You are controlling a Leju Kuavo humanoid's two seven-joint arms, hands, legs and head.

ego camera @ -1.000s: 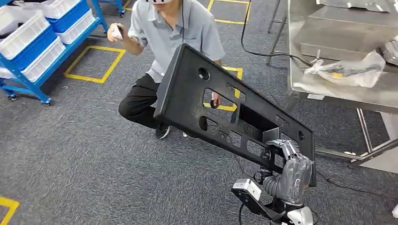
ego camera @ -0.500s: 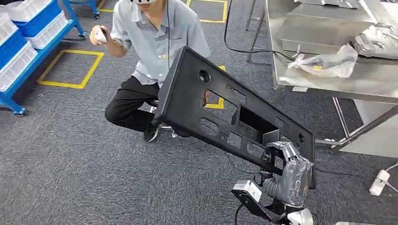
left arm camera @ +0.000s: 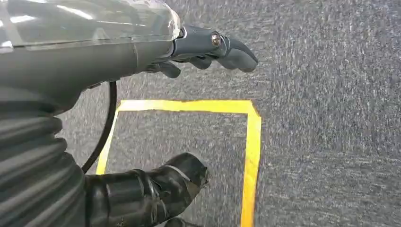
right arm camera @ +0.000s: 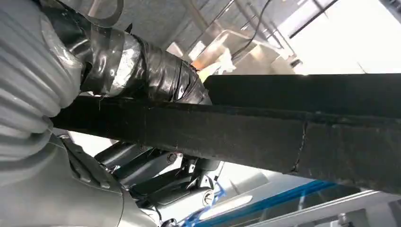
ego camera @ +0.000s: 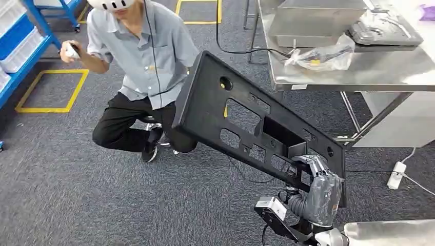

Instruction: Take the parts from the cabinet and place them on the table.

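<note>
A long black plastic panel point(ego camera: 241, 123) with several cut-outs hangs tilted in the air in the head view, its far end up and to the left. My right hand point(ego camera: 318, 187) grips its near lower end. In the right wrist view the panel's edge point(right arm camera: 265, 132) runs across, clamped between my taped thumb point(right arm camera: 142, 71) and the fingers below. My left hand point(left arm camera: 156, 109) hangs over grey carpet, thumb and fingers apart, with nothing in it. The steel table point(ego camera: 359, 72) stands at the upper right.
A person point(ego camera: 138, 56) in a grey shirt crouches just behind the panel's far end, a small white object in one raised hand. On the table lie a plastic-wrapped item point(ego camera: 320, 56), a steel box and a dark tray. Blue racks point(ego camera: 20, 36) stand far left. A power strip point(ego camera: 395, 177) lies on the floor.
The whole view has swung right: the table has shifted left and closer to centre, and the person and the blue racks have slid left. The panel stays held in my right hand.
</note>
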